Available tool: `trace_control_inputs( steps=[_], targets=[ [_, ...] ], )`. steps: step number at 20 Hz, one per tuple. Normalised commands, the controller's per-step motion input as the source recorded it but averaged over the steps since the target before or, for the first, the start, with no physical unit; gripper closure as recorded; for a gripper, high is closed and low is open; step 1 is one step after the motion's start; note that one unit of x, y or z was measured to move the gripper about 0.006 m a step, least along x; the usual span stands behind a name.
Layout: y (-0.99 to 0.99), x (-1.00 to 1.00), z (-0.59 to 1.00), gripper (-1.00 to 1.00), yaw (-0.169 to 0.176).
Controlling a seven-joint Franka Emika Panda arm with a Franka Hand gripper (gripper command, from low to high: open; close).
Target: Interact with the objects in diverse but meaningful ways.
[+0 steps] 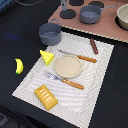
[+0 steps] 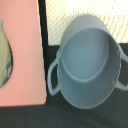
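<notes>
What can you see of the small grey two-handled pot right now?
The small grey two-handled pot is round, blue-grey, matte and plastic-looking, with a loop handle on each of two opposite sides. It stands upright with its mouth up; the wrist view looks straight into it and shows nothing inside. It sits near the far corner of the striped placemat, partly on the mat and partly on the dark table. Beside it lies the edge of the pink board; whether they touch is unclear. The gripper is barely visible at the top edge of the exterior view.
</notes>
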Motion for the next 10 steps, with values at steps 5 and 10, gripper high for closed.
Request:
trace_control_inputs(
  steps=[5, 10],
  targets=[
    [0.00, 0.91, -0.14, -1.00, -0.061],
    [0.00, 0.86, -0.18, -1.00, -0.082]
  ],
)
